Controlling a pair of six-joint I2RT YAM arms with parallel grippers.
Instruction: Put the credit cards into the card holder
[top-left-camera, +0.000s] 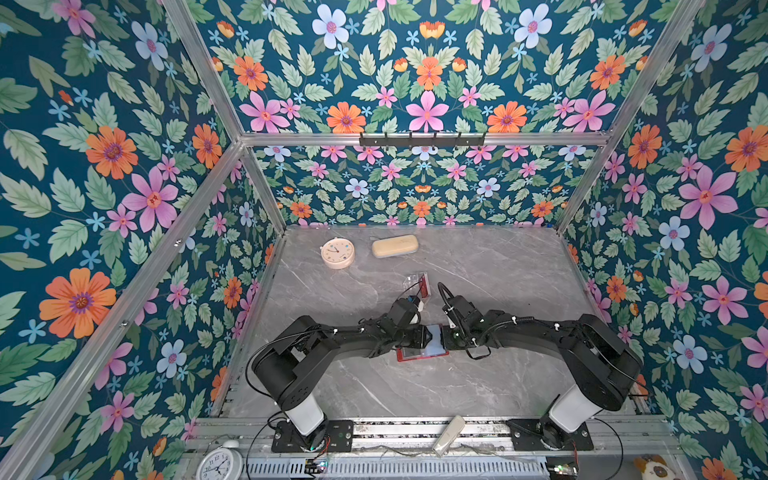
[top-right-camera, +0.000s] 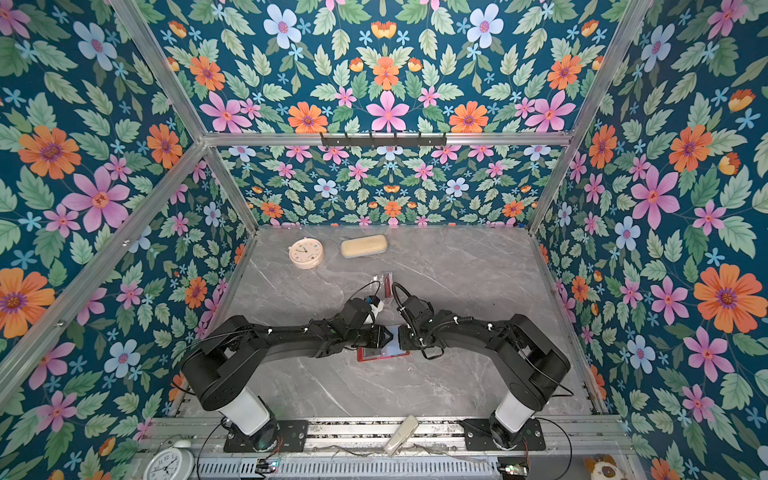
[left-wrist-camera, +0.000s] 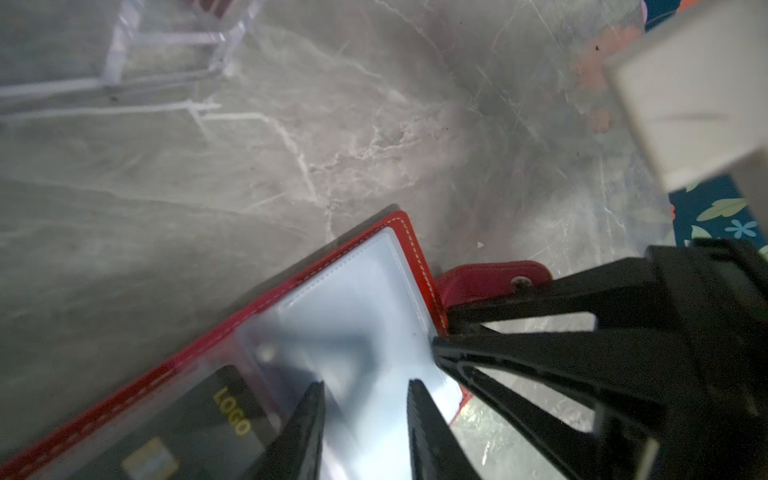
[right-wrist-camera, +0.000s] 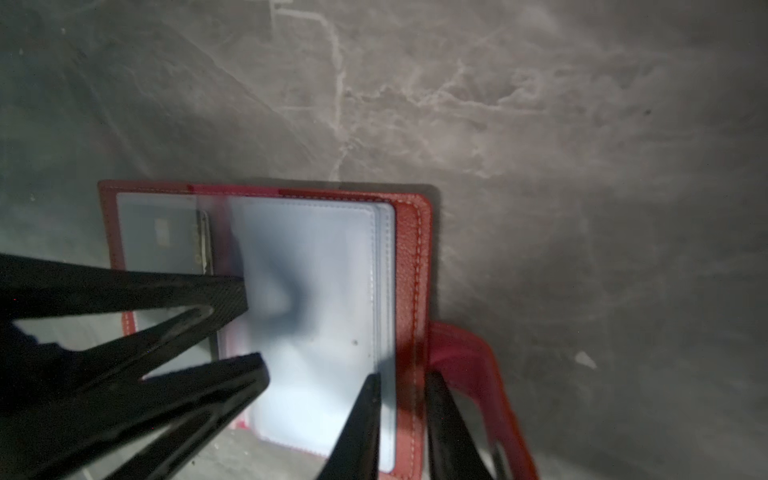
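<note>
The grey marble table (top-left-camera: 478, 270) carries everything. In both top views, the left arm (top-left-camera: 332, 336) and right arm (top-left-camera: 540, 328) meet at its middle and cover most of what lies beneath them.

Only a red edge and some pale sleeves of the card holder (top-left-camera: 419, 353) show under the wrists there. The wrist views show it lying open and flat on the table, with a stitched red cover (right-wrist-camera: 411, 257), a stack of clear sleeves (right-wrist-camera: 316, 270) and a snap strap (left-wrist-camera: 490, 278) sticking out at one side.

Behind the arms, near the holder but apart from it, stands a clear stand (top-left-camera: 411, 282) holding a red card (top-left-camera: 424, 286). It is too small in the top views to read, and the left wrist view cuts it off and blurs it.

A dark card (left-wrist-camera: 199, 415) with a yellow "LOGO" sits inside a sleeve on the holder's other page. In the right wrist view it is dim behind plastic and partly covered by a finger.

The left claw (left-wrist-camera: 365, 384) is released. Its tips stand apart and rest on the top sleeve, which creases beneath them. Nothing is seen pinched.

The right claw (right-wrist-camera: 402, 378) brackets the holder's strap-side edge with a narrow gap. One tip is over the sleeves and the other is over the strap. Whether it actually clenches that edge cannot be told.
</note>
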